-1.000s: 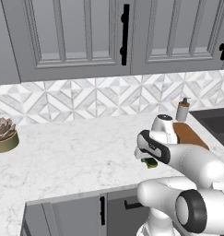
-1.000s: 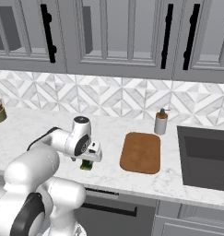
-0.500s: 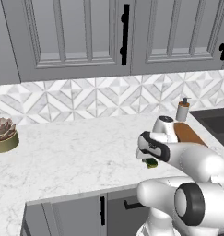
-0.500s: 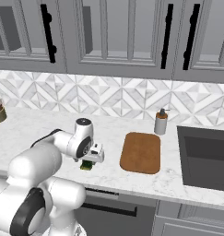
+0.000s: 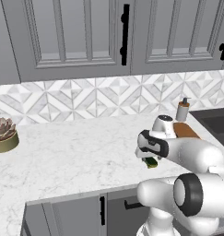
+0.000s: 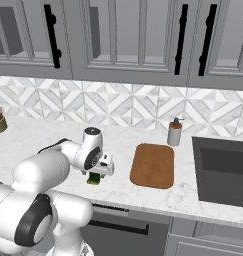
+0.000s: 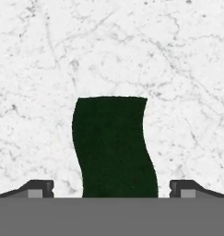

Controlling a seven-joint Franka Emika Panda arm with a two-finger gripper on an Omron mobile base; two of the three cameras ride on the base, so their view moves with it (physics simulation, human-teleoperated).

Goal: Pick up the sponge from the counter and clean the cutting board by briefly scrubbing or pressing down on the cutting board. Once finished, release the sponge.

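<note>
the counter (image 6: pixel 53 135) is white marble with faint grey veining. the sponge (image 7: pixel 114 146) has a dark green top and a yellow-green underside. the cutting board (image 6: pixel 153 165) is reddish-brown wood. the backsplash (image 6: pixel 118 106) carries a white and grey geometric triangle pattern. the cabinets (image 5: pixel 85 37) are grey with black handles. the soap dispenser (image 6: pixel 174 132) is beige with a dark top.

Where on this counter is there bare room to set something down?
The widest bare stretch of counter lies between the potted succulent and the tool over the sponge. It is crowded toward the sink: cutting board and soap dispenser sit close together.
</note>
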